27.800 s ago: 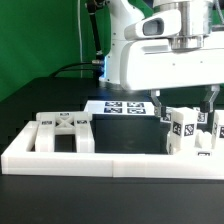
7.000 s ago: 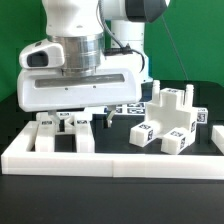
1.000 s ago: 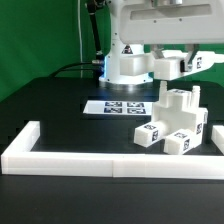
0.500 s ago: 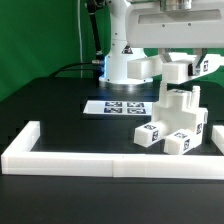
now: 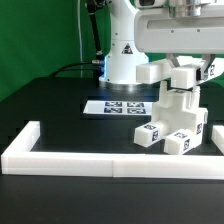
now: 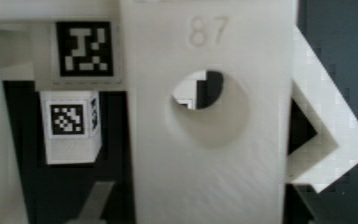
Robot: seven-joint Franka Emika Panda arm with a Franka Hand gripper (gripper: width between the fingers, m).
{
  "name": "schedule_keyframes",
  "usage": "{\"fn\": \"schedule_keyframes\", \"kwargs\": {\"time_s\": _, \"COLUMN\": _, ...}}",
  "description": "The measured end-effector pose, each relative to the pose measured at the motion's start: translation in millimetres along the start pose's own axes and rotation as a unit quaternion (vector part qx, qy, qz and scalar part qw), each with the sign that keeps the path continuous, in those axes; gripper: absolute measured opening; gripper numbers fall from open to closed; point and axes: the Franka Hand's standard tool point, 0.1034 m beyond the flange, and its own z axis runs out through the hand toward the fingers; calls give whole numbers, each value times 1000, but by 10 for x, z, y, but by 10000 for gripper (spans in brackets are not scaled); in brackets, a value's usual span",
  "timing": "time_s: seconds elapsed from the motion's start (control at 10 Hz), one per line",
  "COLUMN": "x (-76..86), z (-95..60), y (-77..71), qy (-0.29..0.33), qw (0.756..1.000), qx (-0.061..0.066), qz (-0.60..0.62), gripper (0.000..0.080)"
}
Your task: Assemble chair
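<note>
While the hand (image 5: 185,62) hangs over chair parts (image 5: 172,128) heaped on the surface (image 5: 50,110) at the exterior view's right, a tagged chair frame (image 5: 182,77) is in its grip. Left of them lies the marker board (image 5: 115,107); border rail (image 5: 100,160) near.

The exterior view's left half of the black surface (image 5: 60,105) lies open, from the marker board (image 5: 124,107) out to the white border rail (image 5: 90,160). That rail forms a low barrier along the near edge and turns back at the left corner. On the right, stacked chair parts (image 5: 172,128) crowd the corner, and a chair frame (image 5: 185,76) hangs close above them, leaving little gap. The robot base (image 5: 124,62) blocks the far middle.
</note>
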Motion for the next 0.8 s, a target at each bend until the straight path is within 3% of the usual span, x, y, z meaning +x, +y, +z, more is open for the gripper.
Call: {"fn": "schedule_keyframes", "kwargs": {"time_s": 0.8, "x": -12, "z": 79, "y": 53, "qy": -1, "qw": 1000, "qx": -4, "qz": -2, "gripper": 290}}
